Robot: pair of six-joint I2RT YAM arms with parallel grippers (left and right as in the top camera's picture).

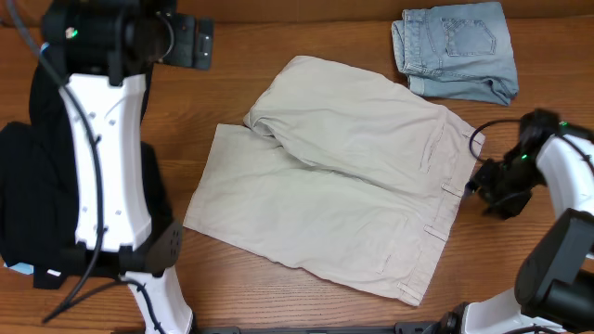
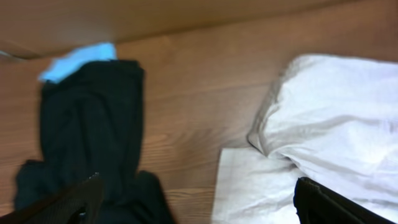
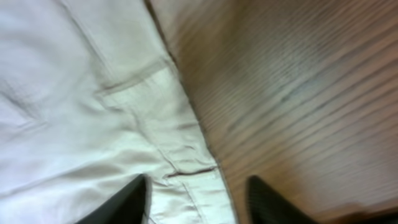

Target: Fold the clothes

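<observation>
Shorts [image 1: 343,186] lie spread on the wooden table [image 1: 306,28]

The left arm [image 1: 107,158] runs up the frame's left side, left gripper [image 2: 196,196] spread wide. The right arm [image 1: 566,167] bends at the right edge, right gripper [image 3: 199,190] parted.

No text, brand, number or sign can be read on anything in the three views.

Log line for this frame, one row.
khaki shorts: spread out on table | left gripper: open, empty, high above table | right gripper: open, empty, over waistband edge
</observation>
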